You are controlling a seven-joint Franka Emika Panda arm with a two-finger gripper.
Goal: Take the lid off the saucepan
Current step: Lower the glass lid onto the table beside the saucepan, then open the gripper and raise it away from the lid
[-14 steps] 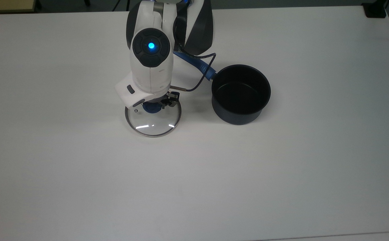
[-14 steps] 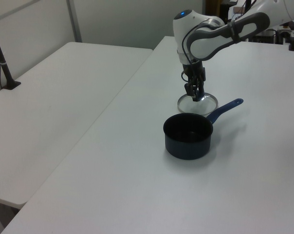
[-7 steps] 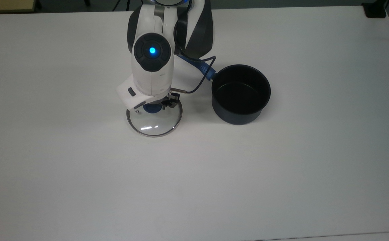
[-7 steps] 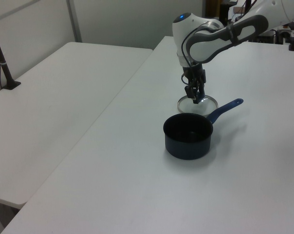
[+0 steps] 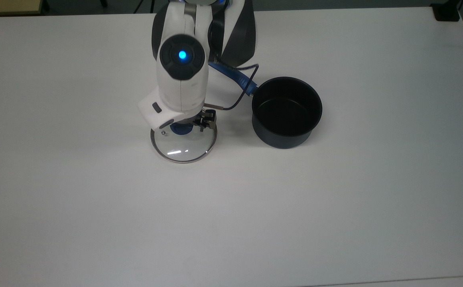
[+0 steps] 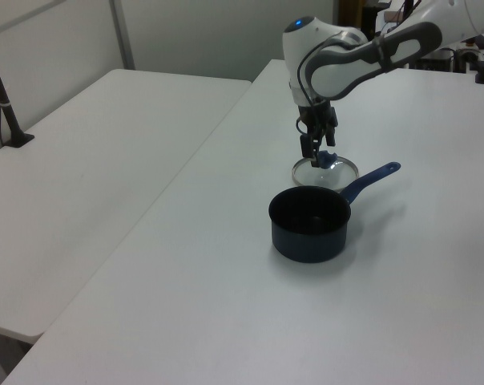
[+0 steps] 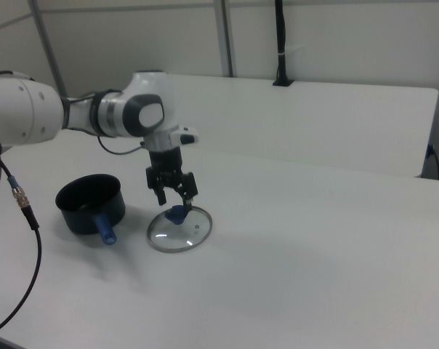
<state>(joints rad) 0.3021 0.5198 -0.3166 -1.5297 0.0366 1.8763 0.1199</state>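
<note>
Hovering just above the knob (image 7: pixel 178 213), the gripper (image 7: pixel 174 193) has its fingers spread, holding nothing. The lid (image 5: pixel 184 139) lies flat on the table (image 5: pixel 335 199), beside the saucepan (image 5: pixel 286 112), apart. Best exit: straight up w/o clipping the knob.

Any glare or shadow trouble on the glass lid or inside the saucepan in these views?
Top view: two short white glints on the lid, rim still readable; the saucepan interior is near-black, no detail. Left view: the lid is pale against the table. Right view: soft shadow beside the lid.
</note>
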